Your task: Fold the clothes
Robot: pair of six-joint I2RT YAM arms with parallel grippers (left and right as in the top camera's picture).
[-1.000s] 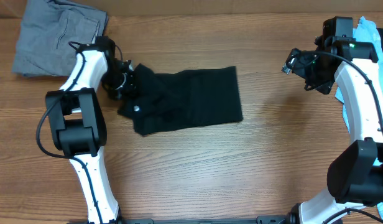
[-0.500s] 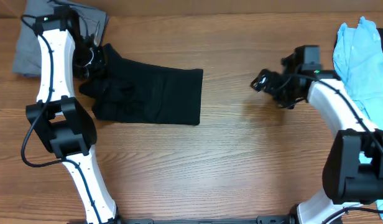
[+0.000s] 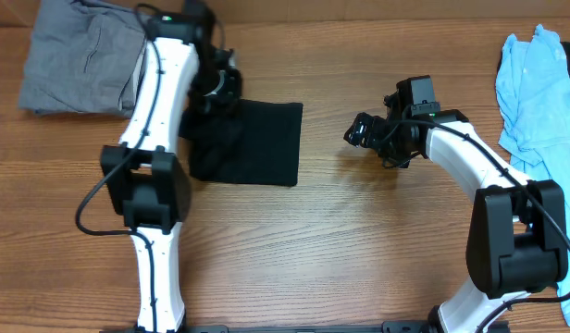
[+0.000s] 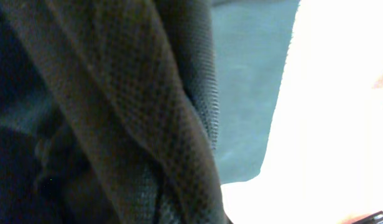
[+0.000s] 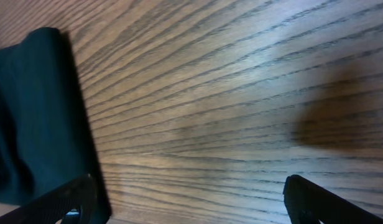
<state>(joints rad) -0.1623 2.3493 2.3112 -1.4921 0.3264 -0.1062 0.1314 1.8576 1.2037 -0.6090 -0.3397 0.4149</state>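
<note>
The black shirt (image 3: 253, 143) lies folded left of the table's middle, a compact dark rectangle. My left gripper (image 3: 216, 88) is at its far left corner, and bunched fabric hangs from it. In the left wrist view black mesh fabric (image 4: 117, 124) fills the left half of the frame and hides the fingers. My right gripper (image 3: 364, 134) is open and empty, low over bare wood just right of the shirt. In the right wrist view its fingers (image 5: 191, 205) are spread wide, with the shirt's edge (image 5: 30, 112) at the left.
A grey folded garment (image 3: 77, 55) lies at the far left corner, beside my left arm. A light blue shirt (image 3: 535, 83) is heaped at the far right edge. Wooden tabletop (image 3: 359, 240) surrounds the shirt.
My left gripper has swung right, carrying the shirt's left part over itself. The shirt is now narrower. My right gripper has moved left toward the shirt.
</note>
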